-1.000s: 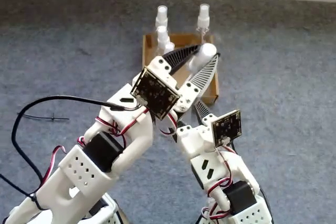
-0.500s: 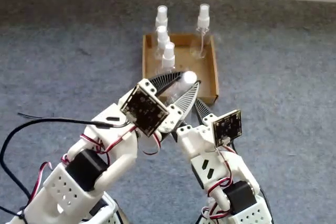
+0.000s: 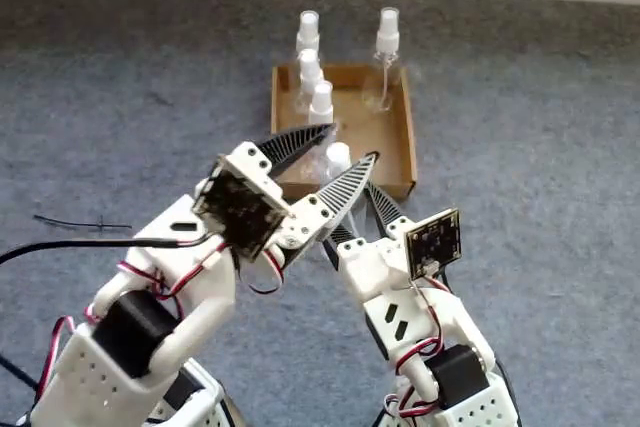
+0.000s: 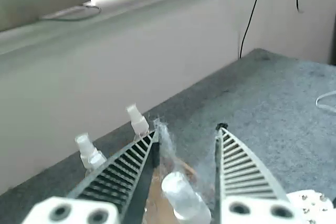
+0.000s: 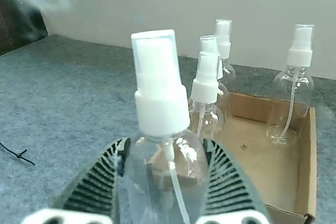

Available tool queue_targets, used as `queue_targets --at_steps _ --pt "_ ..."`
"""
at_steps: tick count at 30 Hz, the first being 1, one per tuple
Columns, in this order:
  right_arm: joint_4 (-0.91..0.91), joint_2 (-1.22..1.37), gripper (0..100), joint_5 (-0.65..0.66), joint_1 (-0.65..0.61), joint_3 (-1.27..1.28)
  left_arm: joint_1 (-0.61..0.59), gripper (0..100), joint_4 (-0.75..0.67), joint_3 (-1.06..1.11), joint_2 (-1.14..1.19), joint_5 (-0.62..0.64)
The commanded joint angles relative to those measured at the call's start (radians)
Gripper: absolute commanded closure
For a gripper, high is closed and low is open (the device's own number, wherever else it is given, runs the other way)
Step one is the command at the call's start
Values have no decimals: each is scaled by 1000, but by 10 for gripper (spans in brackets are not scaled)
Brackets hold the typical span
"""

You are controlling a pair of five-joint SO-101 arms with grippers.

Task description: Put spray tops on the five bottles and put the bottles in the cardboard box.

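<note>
The right gripper [image 5: 165, 148] is pinching a clear bottle [image 5: 157, 179] by its body, one ribbed finger pressing on each side. The bottle is standing upright in the grip and is already wearing its white spray top [image 5: 157, 87]. In the high view that top is showing just behind the near wall of the cardboard box [image 3: 408, 137], over the box's floor.

The left gripper [image 4: 187, 129] is hanging spread wide above the same bottle. Its two black fingers [image 4: 126, 166] are straddling the spray top, with a gap on each side as far as the left wrist view shows. This arm is crossing in front of the right arm and is covering much of the box's near left corner in the high view.

Four more capped bottles are standing farther off. Two [image 3: 321, 102] [image 3: 310, 69] are sitting close together along the box's left side, and one [image 3: 386, 52] is standing at its far right corner. The fourth [image 3: 308, 27] is standing at the far left edge; whether it is inside the box or just behind it cannot be told.

A black cable tie [image 3: 80, 222] is lying on the table well to the left, and a black cable [image 3: 60, 249] is running to the left arm.
</note>
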Motion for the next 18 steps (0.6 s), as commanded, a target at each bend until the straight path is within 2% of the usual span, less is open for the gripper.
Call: queue_targets --at_steps 1,5,8,18 --pt "-15 -15 995 -3 10 -13 -44 836 18 -91 -8 -5" --pt "-15 -15 995 -6 13 -16 -117 836 14 -21 -7 -5" --pt "-15 -15 995 -9 13 -18 -166 836 -40 25 -7 -5" --pt "-15 -15 995 -9 10 -18 -113 836 -46 67 -7 -5"
